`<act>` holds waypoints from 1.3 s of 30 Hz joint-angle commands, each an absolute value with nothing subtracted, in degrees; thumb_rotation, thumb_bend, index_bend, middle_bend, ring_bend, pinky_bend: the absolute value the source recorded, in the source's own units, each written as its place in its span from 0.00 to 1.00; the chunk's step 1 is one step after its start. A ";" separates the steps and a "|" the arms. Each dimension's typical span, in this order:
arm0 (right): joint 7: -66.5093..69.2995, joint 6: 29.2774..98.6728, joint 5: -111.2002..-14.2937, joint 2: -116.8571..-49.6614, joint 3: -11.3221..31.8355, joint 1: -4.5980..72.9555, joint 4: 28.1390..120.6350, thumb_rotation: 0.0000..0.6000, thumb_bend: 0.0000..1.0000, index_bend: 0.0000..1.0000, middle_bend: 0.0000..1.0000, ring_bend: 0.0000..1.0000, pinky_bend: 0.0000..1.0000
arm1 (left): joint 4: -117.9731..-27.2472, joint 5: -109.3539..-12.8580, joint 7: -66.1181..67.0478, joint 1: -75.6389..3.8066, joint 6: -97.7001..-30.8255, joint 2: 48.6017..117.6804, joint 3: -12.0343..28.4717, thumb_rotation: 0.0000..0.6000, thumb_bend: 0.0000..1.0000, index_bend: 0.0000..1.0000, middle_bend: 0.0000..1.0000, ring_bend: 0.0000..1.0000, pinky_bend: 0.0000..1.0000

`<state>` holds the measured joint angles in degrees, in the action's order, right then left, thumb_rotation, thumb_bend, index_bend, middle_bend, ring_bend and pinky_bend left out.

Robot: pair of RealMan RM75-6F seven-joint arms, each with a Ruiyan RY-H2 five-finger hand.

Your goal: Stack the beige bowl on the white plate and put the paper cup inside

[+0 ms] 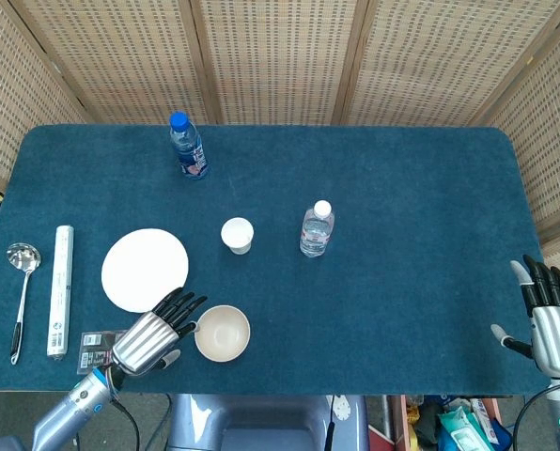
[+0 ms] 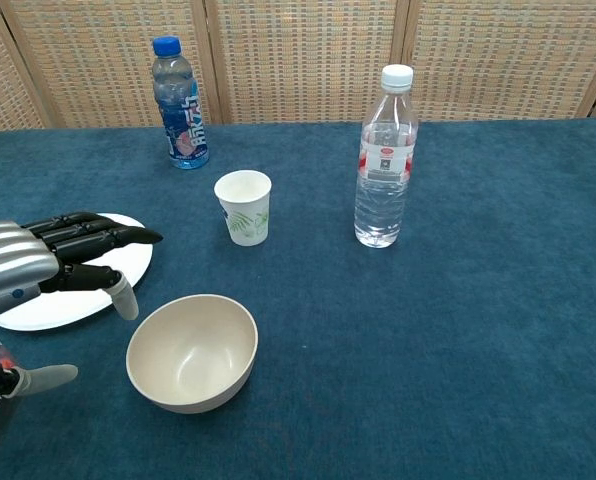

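The beige bowl point(image 1: 223, 333) point(image 2: 192, 351) sits upright near the table's front edge. Left of it and a little further back lies the white plate point(image 1: 144, 269) point(image 2: 66, 300), with nothing on it. The paper cup point(image 1: 237, 235) point(image 2: 244, 207) stands upright behind the bowl. My left hand point(image 1: 155, 333) point(image 2: 40, 266) hovers just left of the bowl, fingers spread and reaching toward its rim, holding nothing. My right hand point(image 1: 548, 318) stays at the table's front right corner, fingers apart and empty.
A clear water bottle point(image 1: 315, 229) point(image 2: 384, 158) stands right of the cup. A blue-capped bottle point(image 1: 188, 146) point(image 2: 179, 104) stands at the back. A white roll point(image 1: 59, 289), a metal ladle point(image 1: 20, 297) and a dark packet point(image 1: 99, 342) lie at the left.
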<state>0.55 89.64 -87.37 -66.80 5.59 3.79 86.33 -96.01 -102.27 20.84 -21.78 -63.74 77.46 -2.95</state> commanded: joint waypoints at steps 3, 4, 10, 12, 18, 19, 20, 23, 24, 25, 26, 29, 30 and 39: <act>1.14 89.80 -87.23 -66.60 5.71 3.67 86.29 1.00 0.14 0.01 0.00 0.00 0.00 | -95.52 -100.85 22.12 -22.54 -62.57 78.83 -2.70 1.00 0.29 0.36 0.00 0.00 0.00; 1.24 89.84 -87.24 -66.57 5.70 3.64 86.28 1.00 0.14 0.01 0.00 0.00 0.00 | -95.55 -100.77 22.55 -22.65 -62.44 79.05 -2.77 1.00 0.29 0.36 0.00 0.00 0.00; 1.68 90.08 -87.31 -66.43 5.75 3.54 86.29 1.00 0.14 0.01 0.00 0.00 0.00 | -95.65 -99.88 24.95 -23.23 -61.38 80.26 -3.19 1.00 0.29 0.38 0.00 0.00 0.00; 1.90 90.10 -87.22 -66.38 5.80 3.50 86.27 1.00 0.14 0.01 0.00 0.00 0.00 | -95.63 -99.53 25.47 -23.37 -61.11 80.60 -3.23 1.00 0.29 0.38 0.00 0.00 0.00; 2.58 90.33 -87.18 -66.15 5.88 3.36 86.28 1.00 0.14 0.01 0.00 0.00 0.00 | -95.45 -97.83 27.22 -24.02 -60.00 81.57 -3.08 1.00 0.29 0.41 0.00 0.00 0.00; 2.66 90.37 -87.22 -66.10 5.88 3.34 86.28 1.00 0.14 0.01 0.00 0.00 0.00 | -95.30 -97.36 27.59 -24.23 -59.67 81.88 -2.94 1.00 0.30 0.41 0.00 0.00 0.00; 2.70 90.40 -87.24 -66.08 5.88 3.33 86.28 1.00 0.14 0.01 0.00 0.00 0.00 | -95.21 -97.04 27.82 -24.38 -59.48 82.08 -2.83 1.00 0.30 0.41 0.00 0.00 0.00; 2.91 90.41 -87.22 -66.04 5.88 3.29 86.29 1.00 0.14 0.01 0.00 0.00 0.00 | -94.93 -96.27 28.40 -24.85 -58.81 82.72 -2.71 1.00 0.30 0.42 0.00 0.00 0.00; 2.98 90.41 -87.20 -66.03 5.90 3.28 86.27 1.00 0.14 0.01 0.00 0.00 0.00 | -94.76 -96.02 28.70 -25.09 -58.53 83.00 -2.66 1.00 0.30 0.42 0.00 0.00 0.00; 3.05 90.43 -87.20 -66.02 5.90 3.27 86.25 1.00 0.14 0.01 0.00 0.00 0.00 | -94.60 -95.87 28.95 -25.27 -58.33 83.23 -2.63 1.00 0.30 0.42 0.00 0.00 0.00; 3.15 90.45 -87.19 -66.01 5.91 3.25 86.23 1.00 0.14 0.01 0.00 0.00 0.00 | -94.45 -95.70 29.21 -25.43 -58.17 83.46 -2.59 1.00 0.30 0.43 0.00 0.00 0.00; 3.39 90.48 -87.18 -65.94 5.97 3.25 86.22 1.00 0.14 0.01 0.00 0.00 0.00 | -93.88 -94.91 29.93 -26.07 -57.62 84.51 -2.23 1.00 0.30 0.44 0.00 0.00 0.00; 3.46 90.49 -87.18 -65.93 5.96 3.23 86.20 1.00 0.14 0.01 0.00 0.00 0.00 | -93.73 -94.68 30.04 -26.22 -57.53 84.80 -2.13 1.00 0.31 0.44 0.00 0.00 0.00; 4.26 90.69 -87.13 -65.73 6.06 3.09 86.13 1.00 0.14 0.01 0.00 0.00 0.00 | -91.94 -94.02 31.19 -27.07 -58.33 87.07 -1.39 1.00 0.39 0.58 0.00 0.00 0.01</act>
